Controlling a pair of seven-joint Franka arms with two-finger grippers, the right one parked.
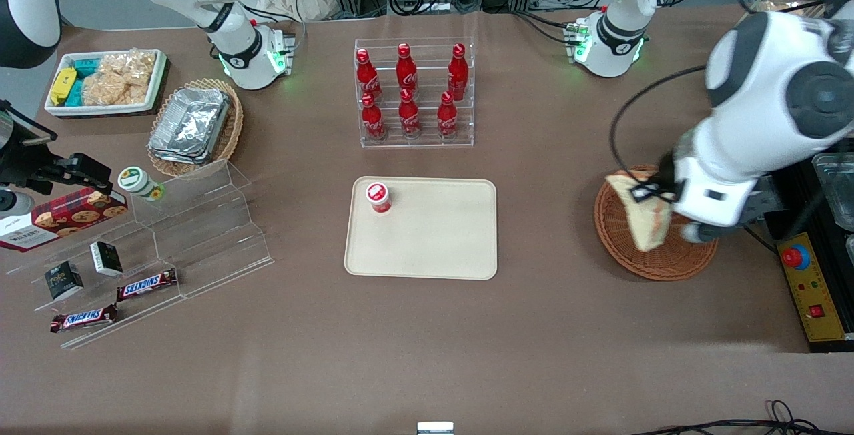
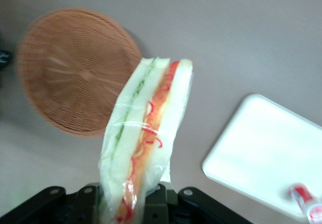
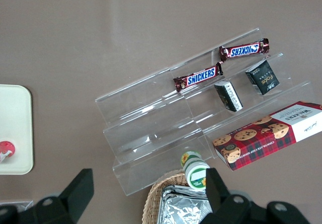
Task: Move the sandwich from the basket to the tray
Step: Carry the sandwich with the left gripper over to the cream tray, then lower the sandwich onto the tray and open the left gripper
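Note:
The sandwich (image 1: 642,216) is a wrapped wedge of pale bread with red and green filling, and it hangs lifted above the round reddish-brown basket (image 1: 620,248). My left gripper (image 1: 657,189) is shut on it at one end. In the left wrist view the sandwich (image 2: 146,133) stretches away from the gripper (image 2: 132,204), the basket (image 2: 75,68) lies below it with nothing in it, and a corner of the tray (image 2: 261,153) shows. The beige tray (image 1: 434,241) lies mid-table, toward the parked arm's end from the basket.
A small red-capped bottle (image 1: 378,197) stands on one corner of the tray. A clear rack of red cola bottles (image 1: 413,91) stands farther from the front camera. A control box with a red stop button (image 1: 804,285) lies beside the basket. Clear stepped shelves with snacks (image 1: 147,255) sit toward the parked arm's end.

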